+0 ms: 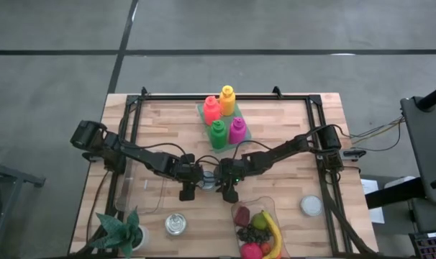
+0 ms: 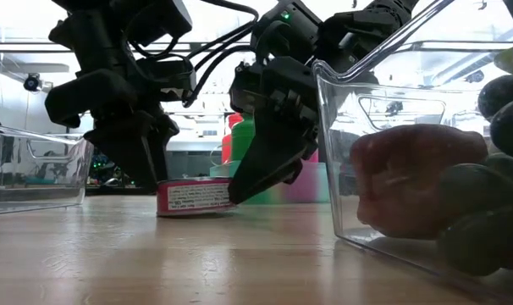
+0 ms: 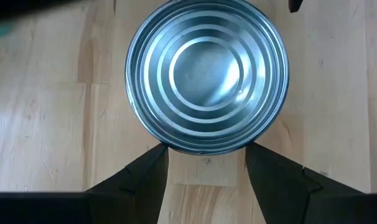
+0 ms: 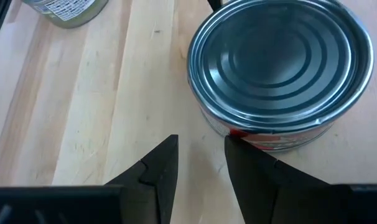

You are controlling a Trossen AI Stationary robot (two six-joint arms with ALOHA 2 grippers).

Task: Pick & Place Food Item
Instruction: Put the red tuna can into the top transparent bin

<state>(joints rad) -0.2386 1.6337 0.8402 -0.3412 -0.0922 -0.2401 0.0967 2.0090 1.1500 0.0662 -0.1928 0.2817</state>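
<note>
Low view shows the flat tin can (image 2: pixel 194 197) standing on the wooden surface (image 2: pixel 197 254) between the two tools — left tool (image 2: pixel 142 165) half open, fingertips against its left side, right tool (image 2: pixel 261 182) narrowly parted, empty, touching its side. Judged best: centre the left fingers (image 3: pixel 142 180) around the rim before closing, right tool clear. Beside the right tool, a clear bin (image 1: pixel 241 210) holds fruit — banana (image 1: pixel 273 232) included.
</note>
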